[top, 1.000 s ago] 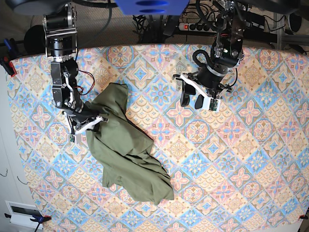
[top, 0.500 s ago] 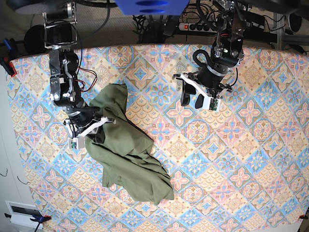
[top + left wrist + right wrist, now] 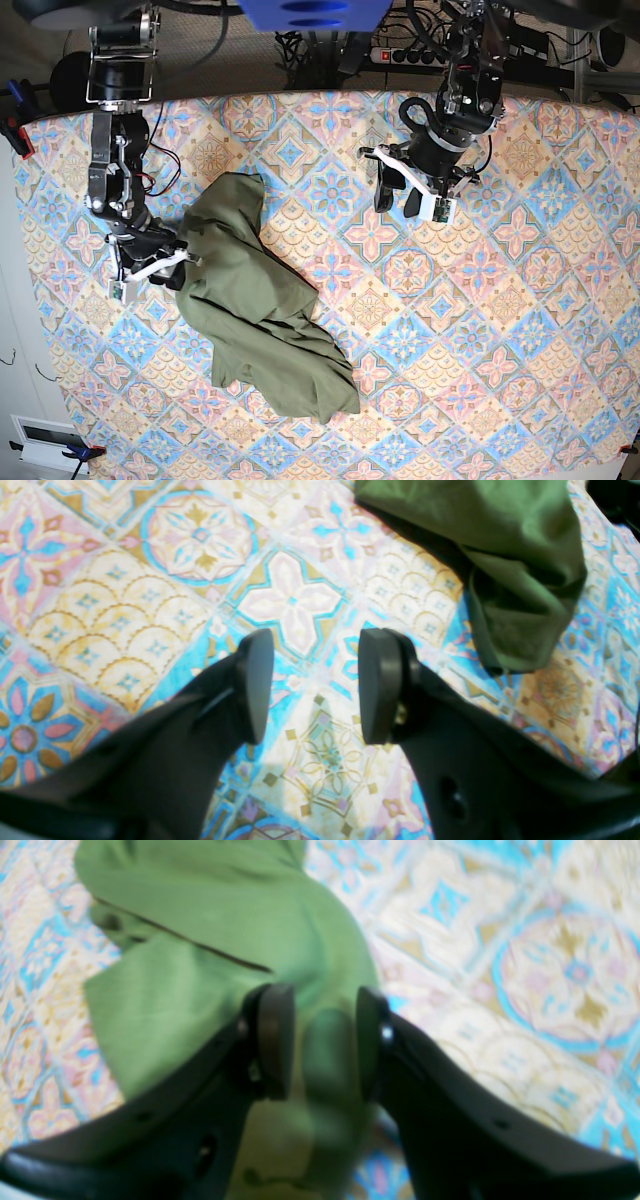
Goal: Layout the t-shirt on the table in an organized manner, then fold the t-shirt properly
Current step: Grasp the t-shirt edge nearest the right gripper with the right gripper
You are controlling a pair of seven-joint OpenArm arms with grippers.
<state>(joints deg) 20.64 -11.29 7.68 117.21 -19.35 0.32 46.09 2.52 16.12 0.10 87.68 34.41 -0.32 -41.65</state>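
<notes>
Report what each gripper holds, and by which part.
The left gripper holds nothing, open above the table. The right gripper has its jaws apart around a fold at the t-shirt's edge; whether it grips cannot be told.

right wrist view is blurred; the t-shirt [image 3: 210, 940] runs past its top edge.

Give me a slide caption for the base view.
Crumpled olive t-shirt on the patterned table, right gripper at its edge, left gripper hovering apart.
</notes>
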